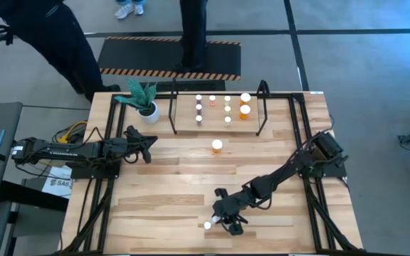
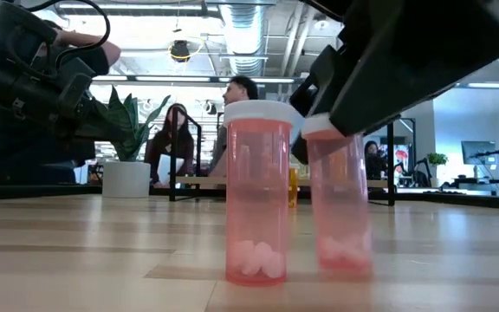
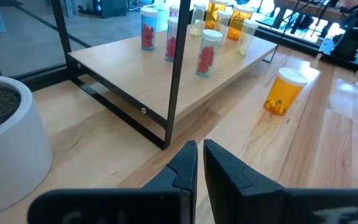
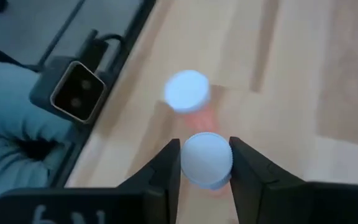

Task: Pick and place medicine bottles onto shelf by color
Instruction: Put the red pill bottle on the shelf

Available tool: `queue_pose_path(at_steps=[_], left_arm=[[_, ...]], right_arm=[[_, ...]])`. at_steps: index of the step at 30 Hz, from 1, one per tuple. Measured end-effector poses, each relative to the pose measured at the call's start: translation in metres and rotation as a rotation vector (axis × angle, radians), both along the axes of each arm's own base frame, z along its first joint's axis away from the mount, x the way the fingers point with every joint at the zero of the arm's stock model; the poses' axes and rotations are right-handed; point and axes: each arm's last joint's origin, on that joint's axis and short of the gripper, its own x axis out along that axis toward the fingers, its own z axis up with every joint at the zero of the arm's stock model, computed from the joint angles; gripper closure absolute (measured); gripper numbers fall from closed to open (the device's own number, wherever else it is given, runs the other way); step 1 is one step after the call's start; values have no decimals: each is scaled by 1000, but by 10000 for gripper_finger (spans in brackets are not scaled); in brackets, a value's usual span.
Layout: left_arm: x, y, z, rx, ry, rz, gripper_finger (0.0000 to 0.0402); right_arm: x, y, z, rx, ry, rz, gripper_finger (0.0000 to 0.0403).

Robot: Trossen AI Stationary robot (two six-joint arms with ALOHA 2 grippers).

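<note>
Two pinkish, white-capped medicine bottles stand near the table's front edge. The free one [image 2: 257, 199] stands upright on its base and also shows in the right wrist view [image 4: 187, 91] and the high view [image 1: 207, 225]. My right gripper [image 4: 207, 163] is part open around the other bottle [image 2: 340, 204], coming from above [image 1: 229, 219]. The shelf [image 1: 219, 107] at the far middle carries several bottles in rows. One orange bottle [image 1: 217, 146] stands on the table in front of the shelf. My left gripper [image 3: 199, 168] is shut and empty, near the shelf's left end [image 1: 145, 144]. My right gripper pinches the white cap [image 4: 207, 158] of the pinkish bottle between its two fingers, one on each side of the cap. The fingers come from above, pointing down. The bottle is upright below them, and its base [image 2: 342, 264] appears to rest on the table.
A white pot with a green plant [image 1: 146, 107] stands left of the shelf, close to my left gripper. People stand beyond the far edge, by a black mat with striped edges [image 1: 169, 57]. Black frame tubes run along both table sides. Bare wood lies in the middle.
</note>
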Motion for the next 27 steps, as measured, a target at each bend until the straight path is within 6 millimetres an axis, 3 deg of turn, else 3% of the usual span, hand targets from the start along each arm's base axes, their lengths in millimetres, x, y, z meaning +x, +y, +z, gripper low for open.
queue_pose_path(at_steps=[4, 9, 22, 27], left_arm=[[0, 0, 0, 0, 0, 0, 388], [0, 0, 0, 0, 0, 0, 388], [0, 0, 0, 0, 0, 0, 388], [0, 0, 0, 0, 0, 0, 388]], right_arm=[[-1, -14, 11, -40, 7, -27, 286], [-4, -37, 40, -82, -23, -45, 282], [-29, -113, 104, -217, -47, -134, 283], [-31, -146, 118, -256, -98, -199, 284]])
